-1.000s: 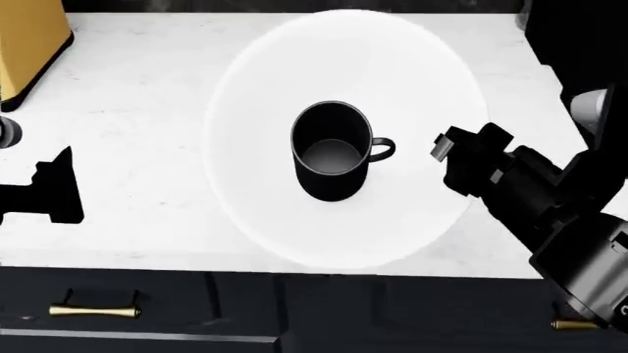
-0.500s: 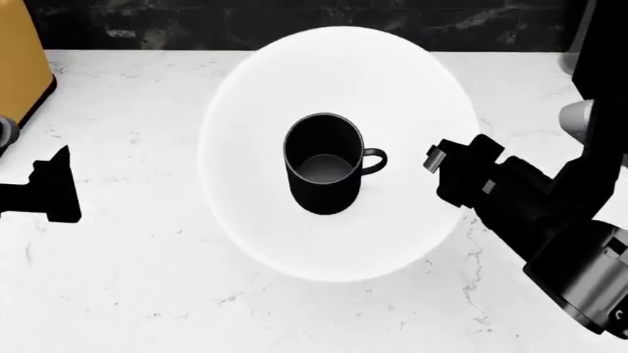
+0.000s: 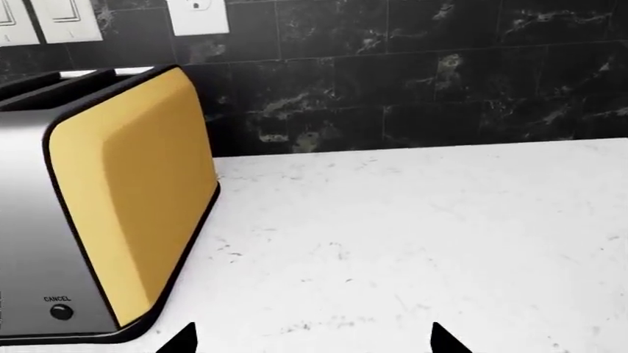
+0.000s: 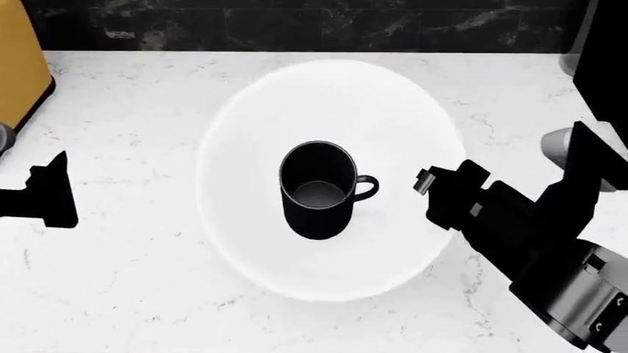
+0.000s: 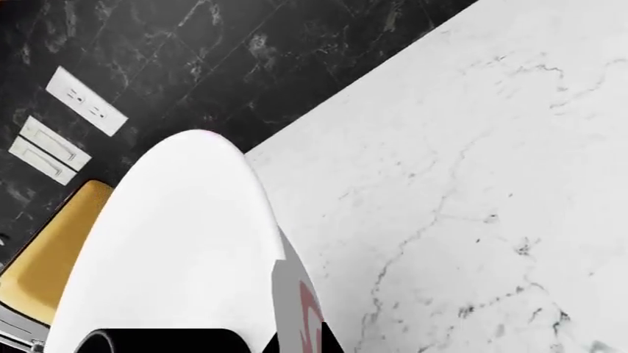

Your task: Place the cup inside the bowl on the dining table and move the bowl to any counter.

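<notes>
The black cup (image 4: 317, 190) stands upright in the middle of the wide white bowl (image 4: 393, 118), handle pointing right. The bowl is over the veined marble counter (image 4: 128, 279); I cannot tell whether it rests on it. My right gripper (image 4: 432, 190) is shut on the bowl's right rim. In the right wrist view the bowl (image 5: 176, 243) fills the left side, with the right gripper (image 5: 294, 342) clamped on its edge. My left gripper (image 4: 49, 195) hangs open at the far left, well apart from the bowl; the left gripper (image 3: 314, 346) holds nothing. The dining table is out of view.
A yellow toaster (image 3: 128, 198) stands at the counter's back left, also the toaster (image 4: 15, 66) in the head view. A black marbled wall (image 4: 294, 22) with outlets (image 3: 196, 15) backs the counter. A dark object (image 4: 604, 66) stands at the back right.
The counter's front edge and drawers have left the head view and the black wall has come in. Bowl, cup and right gripper sit lower in the view, further onto the counter.
</notes>
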### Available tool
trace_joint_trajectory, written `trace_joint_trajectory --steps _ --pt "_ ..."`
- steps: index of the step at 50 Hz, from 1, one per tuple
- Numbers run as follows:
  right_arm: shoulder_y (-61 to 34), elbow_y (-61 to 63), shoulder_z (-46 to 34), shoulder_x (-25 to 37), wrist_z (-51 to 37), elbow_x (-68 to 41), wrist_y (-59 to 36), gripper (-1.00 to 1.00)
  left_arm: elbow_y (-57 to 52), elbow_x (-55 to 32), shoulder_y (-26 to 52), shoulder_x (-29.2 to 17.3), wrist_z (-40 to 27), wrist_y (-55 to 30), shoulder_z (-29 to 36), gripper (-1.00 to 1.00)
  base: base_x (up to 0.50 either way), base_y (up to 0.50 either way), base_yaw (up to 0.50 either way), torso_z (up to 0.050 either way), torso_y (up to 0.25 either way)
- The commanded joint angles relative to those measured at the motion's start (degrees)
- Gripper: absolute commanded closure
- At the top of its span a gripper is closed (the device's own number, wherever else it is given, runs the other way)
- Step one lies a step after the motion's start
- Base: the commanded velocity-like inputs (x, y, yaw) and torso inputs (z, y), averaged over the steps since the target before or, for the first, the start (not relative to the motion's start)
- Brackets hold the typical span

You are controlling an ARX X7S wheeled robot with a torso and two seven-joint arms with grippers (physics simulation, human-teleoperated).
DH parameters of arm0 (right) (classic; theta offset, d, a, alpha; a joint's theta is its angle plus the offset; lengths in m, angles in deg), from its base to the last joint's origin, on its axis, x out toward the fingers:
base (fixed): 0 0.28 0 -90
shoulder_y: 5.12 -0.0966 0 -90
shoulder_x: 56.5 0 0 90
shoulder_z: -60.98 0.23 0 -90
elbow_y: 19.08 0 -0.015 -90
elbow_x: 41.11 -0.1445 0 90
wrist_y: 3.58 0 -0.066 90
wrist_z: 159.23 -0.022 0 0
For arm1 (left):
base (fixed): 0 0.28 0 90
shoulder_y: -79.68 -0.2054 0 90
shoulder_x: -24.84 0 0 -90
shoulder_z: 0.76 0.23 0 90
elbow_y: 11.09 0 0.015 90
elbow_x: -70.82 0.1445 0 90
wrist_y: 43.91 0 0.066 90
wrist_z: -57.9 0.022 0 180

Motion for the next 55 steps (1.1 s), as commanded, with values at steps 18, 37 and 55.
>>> trace_joint_trajectory --steps 18,37,55 --pt "2.0 -5.0 -1.5 -2.2 3.4 1.3 1.3 1.00 0.8 -0.1 -0.1 -0.2 0.4 0.6 0.0 -1.00 0.00 0.00 0.00 0.001 0.001" --pt "2.5 -3.8 -1.4 -1.7 2.4 0.8 1.0 -1.00 0.8 0.1 -0.1 0.6 -0.4 0.7 0.5 -1.00 0.00 0.00 0.00 0.000 0.000" --pt "-0.2 0.1 -1.0 0.1 0.0 0.3 -0.2 -1.00 0.6 -0.1 -0.3 0.5 -0.3 0.9 0.5 -1.00 0.00 0.00 0.00 0.000 0.000"
